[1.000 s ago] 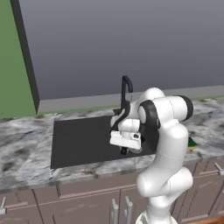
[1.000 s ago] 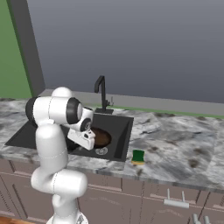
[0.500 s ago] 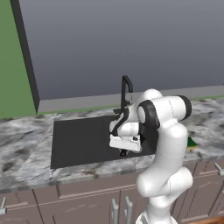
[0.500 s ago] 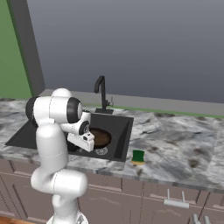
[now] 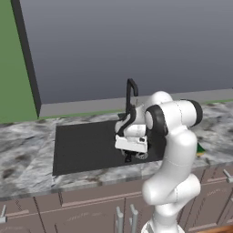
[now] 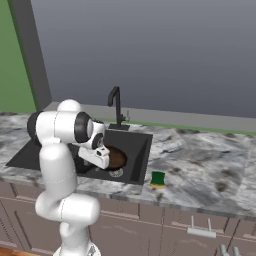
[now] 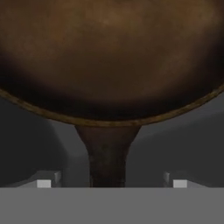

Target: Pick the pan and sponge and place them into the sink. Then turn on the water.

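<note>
Down in the sink (image 6: 142, 155), gripper (image 7: 108, 183) spread wide astride the handle of the pan (image 6: 116, 157), pan step just starting; later likely the sponge (image 6: 158, 179) near the worktop's front edge.

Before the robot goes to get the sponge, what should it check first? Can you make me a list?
1. Pan is inside the sink: ok.
2. Pincer is not holding the pan handle: ok, the fingertips stand wide apart on either side of it.
3. Sponge is in the sink: not ok, it lies on the counter beside the sink.
4. Water runs from the faucet: not ok, no stream visible.
5. Path to the sponge is free: ok, the counter between is clear.
</note>
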Controlling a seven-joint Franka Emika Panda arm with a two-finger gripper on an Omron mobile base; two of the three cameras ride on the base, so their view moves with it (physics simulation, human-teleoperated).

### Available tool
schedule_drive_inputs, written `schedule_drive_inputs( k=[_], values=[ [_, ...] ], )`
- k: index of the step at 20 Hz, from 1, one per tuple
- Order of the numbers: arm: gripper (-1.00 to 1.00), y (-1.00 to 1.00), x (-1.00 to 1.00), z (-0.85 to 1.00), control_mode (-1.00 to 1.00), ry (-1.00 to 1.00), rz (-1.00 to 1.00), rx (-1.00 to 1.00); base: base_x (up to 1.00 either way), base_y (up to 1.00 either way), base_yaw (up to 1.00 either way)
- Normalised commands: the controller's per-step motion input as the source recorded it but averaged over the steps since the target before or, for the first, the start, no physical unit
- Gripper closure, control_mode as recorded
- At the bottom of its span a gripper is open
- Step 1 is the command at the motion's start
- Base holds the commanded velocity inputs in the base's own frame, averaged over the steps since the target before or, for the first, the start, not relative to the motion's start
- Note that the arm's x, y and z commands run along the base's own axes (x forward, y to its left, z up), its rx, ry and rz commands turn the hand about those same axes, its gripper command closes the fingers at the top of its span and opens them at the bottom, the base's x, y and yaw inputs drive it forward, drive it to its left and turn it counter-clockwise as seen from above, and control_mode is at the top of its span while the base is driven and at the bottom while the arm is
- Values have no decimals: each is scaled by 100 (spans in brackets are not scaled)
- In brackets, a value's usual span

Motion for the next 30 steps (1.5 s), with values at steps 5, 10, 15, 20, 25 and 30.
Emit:
schedule_drive_inputs(
  k=[5,10,15,20,25,30],
  values=[
    [-100,-7,-4,33,-100,-4,1,-1,0,0,0],
    [-100,-11,-11,42,-100,-2,1,-1,0,0,0],
    [-100,-16,-21,45,-100,-1,2,-1,0,0,0],
    [-100,-23,-30,38,-100,-3,4,0,0,0,0],
    [-100,-27,-27,38,-100,0,5,0,0,0,0],
    [-100,-26,-17,34,-100,0,10,-2,0,0,0]
  ],
)
